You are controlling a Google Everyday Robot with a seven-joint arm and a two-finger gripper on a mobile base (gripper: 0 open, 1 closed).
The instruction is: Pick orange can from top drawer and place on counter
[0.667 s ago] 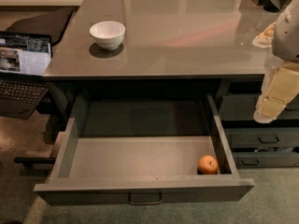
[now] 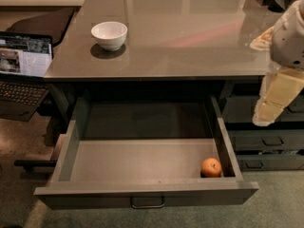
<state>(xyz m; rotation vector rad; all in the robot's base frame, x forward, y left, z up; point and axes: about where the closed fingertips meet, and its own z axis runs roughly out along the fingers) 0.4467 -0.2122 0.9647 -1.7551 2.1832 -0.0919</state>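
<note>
The orange can [image 2: 211, 167] is a small round orange thing lying in the front right corner of the open top drawer [image 2: 142, 160]. The drawer is pulled out wide, with a thin metal handle [image 2: 147, 203] at its front centre. The glossy grey counter [image 2: 190, 37] lies above it. My gripper [image 2: 270, 106] hangs at the right edge of the view, in front of the counter's edge, above and to the right of the orange can and well apart from it.
A white bowl [image 2: 109, 34] stands on the counter at the left. An open laptop [image 2: 21, 70] sits on a low stand at far left. Narrow dark drawers [image 2: 268, 141] with small handles are stacked at the right, behind my gripper.
My arm has shifted slightly at the right edge. The orange can, drawer and bowl have not moved.
</note>
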